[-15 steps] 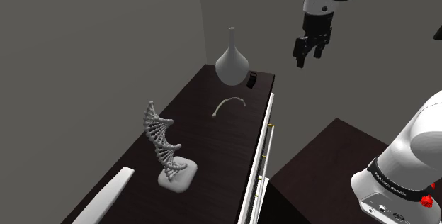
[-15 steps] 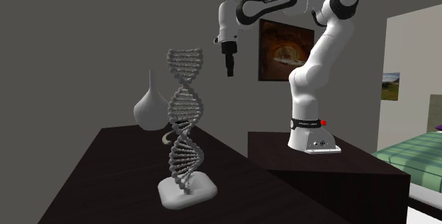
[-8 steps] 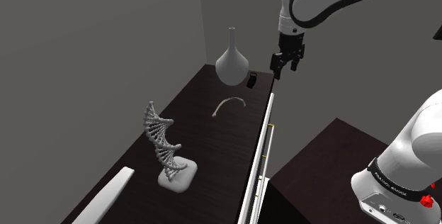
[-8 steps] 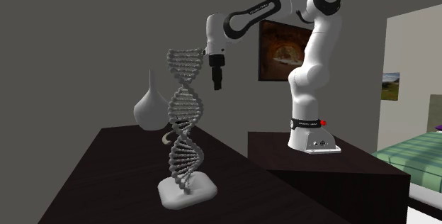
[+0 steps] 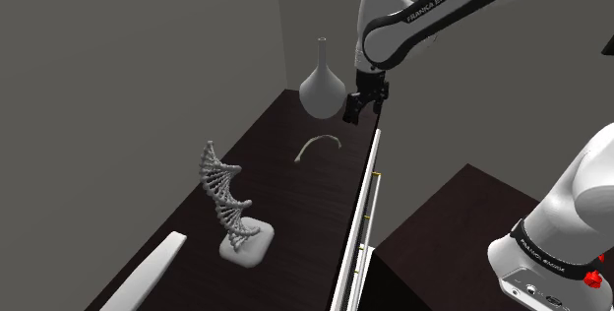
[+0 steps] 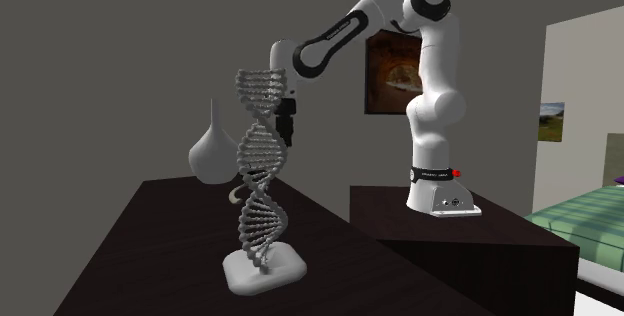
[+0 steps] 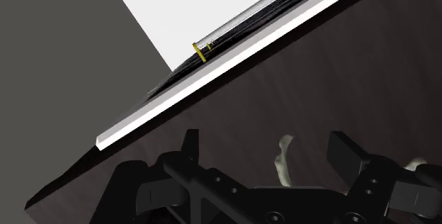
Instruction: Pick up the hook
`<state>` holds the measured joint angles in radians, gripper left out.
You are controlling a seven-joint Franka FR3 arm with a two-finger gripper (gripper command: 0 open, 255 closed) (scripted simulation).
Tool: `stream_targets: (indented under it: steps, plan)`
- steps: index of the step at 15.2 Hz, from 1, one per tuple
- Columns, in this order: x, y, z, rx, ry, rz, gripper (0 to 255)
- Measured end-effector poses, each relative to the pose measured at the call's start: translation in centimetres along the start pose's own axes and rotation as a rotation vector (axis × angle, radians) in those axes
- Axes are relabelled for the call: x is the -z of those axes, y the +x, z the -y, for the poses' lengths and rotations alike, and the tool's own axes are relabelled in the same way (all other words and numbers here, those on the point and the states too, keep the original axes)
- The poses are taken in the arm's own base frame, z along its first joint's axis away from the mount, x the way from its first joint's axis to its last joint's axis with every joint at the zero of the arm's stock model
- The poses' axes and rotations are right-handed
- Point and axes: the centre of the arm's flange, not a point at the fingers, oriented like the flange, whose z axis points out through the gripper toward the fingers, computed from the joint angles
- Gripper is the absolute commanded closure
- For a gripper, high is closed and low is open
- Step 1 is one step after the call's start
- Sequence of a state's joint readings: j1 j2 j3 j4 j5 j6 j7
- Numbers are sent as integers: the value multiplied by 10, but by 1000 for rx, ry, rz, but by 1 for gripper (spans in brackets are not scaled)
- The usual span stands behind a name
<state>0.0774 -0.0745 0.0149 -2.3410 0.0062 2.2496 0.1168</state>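
Hovering over the dark cabinet top, your gripper had its fingers spread, holding nothing. The pale curved hook lay untouched at about seven o'clock from it in the shoulder view. Descent, grasp and lift all remained.

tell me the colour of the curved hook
Pale grey-white curved hook, clearest in the shoulder view.

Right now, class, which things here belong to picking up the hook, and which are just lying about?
Job: pale curved hook; black two-finger gripper, open.
Lying about: grey long-necked vase; grey double-helix model.
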Motion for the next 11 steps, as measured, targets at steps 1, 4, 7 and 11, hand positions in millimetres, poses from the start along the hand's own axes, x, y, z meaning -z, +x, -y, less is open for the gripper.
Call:
stream_targets:
  steps: [1,4,7,11]
  plan:
    - [-7,9,5,2,4,-2,0]
    - [-33,33,21,9,17,-8,0]
    - [-57,60,34,15,30,-14,0]
    - [-82,74,39,18,37,-18,0]
